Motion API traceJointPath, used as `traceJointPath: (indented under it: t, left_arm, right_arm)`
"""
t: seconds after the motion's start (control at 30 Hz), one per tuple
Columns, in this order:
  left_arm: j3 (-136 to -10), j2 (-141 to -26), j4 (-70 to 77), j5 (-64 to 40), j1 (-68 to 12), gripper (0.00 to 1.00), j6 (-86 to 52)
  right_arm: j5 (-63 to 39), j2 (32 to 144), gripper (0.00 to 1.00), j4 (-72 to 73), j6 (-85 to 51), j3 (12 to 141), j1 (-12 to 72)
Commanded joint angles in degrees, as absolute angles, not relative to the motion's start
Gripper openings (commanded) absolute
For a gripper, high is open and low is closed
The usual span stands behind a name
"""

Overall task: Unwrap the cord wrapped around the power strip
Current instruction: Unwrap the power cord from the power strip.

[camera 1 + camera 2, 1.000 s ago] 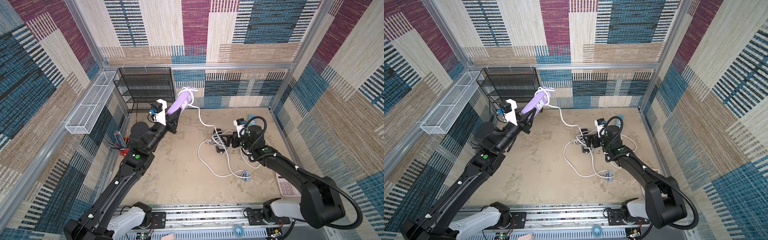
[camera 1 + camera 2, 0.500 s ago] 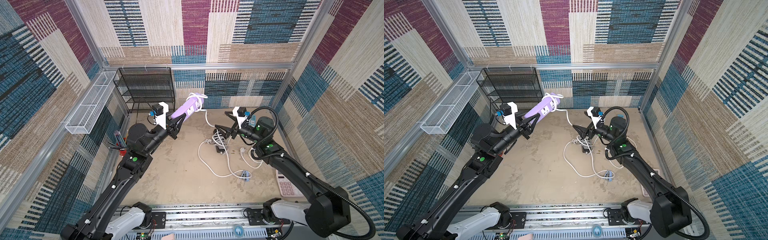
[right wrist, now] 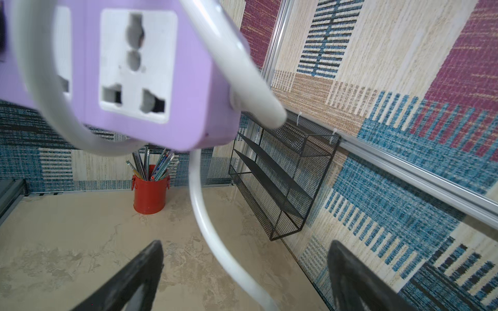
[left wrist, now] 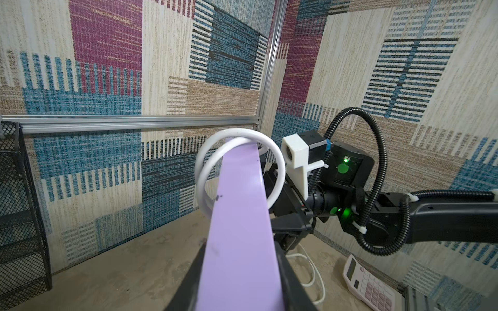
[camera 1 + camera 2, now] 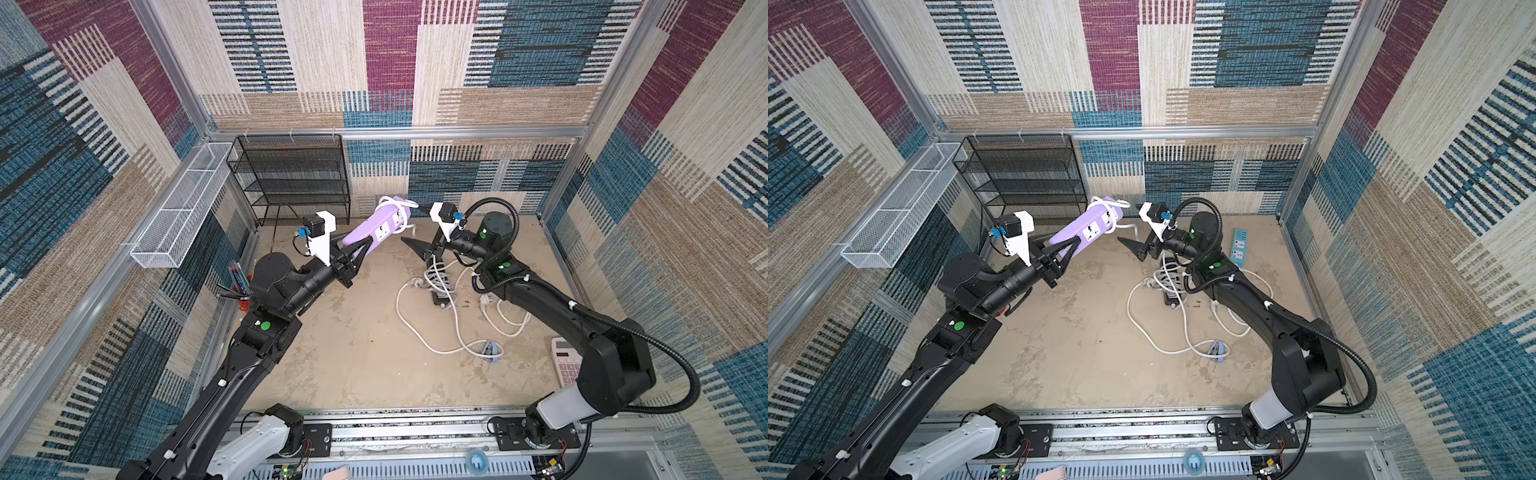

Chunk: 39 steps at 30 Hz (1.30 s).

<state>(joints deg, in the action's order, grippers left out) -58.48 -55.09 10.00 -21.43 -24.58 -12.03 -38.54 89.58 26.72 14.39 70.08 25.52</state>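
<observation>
Left wrist view cuts off the near end of your power strip [image 4: 237, 229] — left gripper [image 5: 362, 249] clamps it, long axis slanting up toward your open-jawed right gripper [image 5: 410, 223], cord [image 4: 237, 132] looping the tip

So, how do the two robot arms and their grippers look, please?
The left arm and right arm are black, with round green dots on joints and pale grey base segments. The left gripper and right gripper each have two black, pointed triangular fingers under a white camera bracket. A black ribbed hose loops along the right arm.
</observation>
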Motion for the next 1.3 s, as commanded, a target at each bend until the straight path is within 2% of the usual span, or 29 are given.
traceJointPath:
  t: [0.0,0.13,0.3,0.47,0.63,0.83,1.03,1.27]
  left_arm:
    - [-58.9,-55.1,12.4,-22.6,-24.5,0.00,-12.8]
    - [-58.9,-55.2,12.4,-22.3,-24.6,0.00,-12.5]
    - [-59.0,-55.6,12.9,-22.6,-24.6,0.00,-12.5]
    - [-58.1,-55.8,13.4,-23.6,-24.6,0.00,-13.7]
    - [-55.7,-55.2,13.4,-25.4,-24.7,0.00,-16.0]
    - [-50.8,-52.1,12.5,-22.2,-24.8,0.00,-15.7]
    - [-51.8,-52.9,10.5,-15.2,-24.7,0.00,-12.4]
    - [-57.1,-59.5,11.9,-9.0,-23.9,0.00,-10.4]
  right_arm:
    - [-40.1,91.7,0.70,28.6,14.5,72.1,25.8]
    - [-40.3,93.1,0.31,28.5,13.8,72.6,25.9]
    - [-39.4,92.5,0.00,29.0,13.2,70.8,25.9]
    - [-37.2,91.6,0.00,29.6,12.7,70.8,25.8]
    - [-34.8,93.8,0.00,25.8,14.1,77.8,25.8]
    - [-32.4,92.2,0.00,23.2,15.0,81.5,24.5]
    - [-30.5,82.2,0.00,20.5,15.4,73.5,23.1]
    - [-32.8,68.7,0.00,13.0,15.0,61.0,23.2]
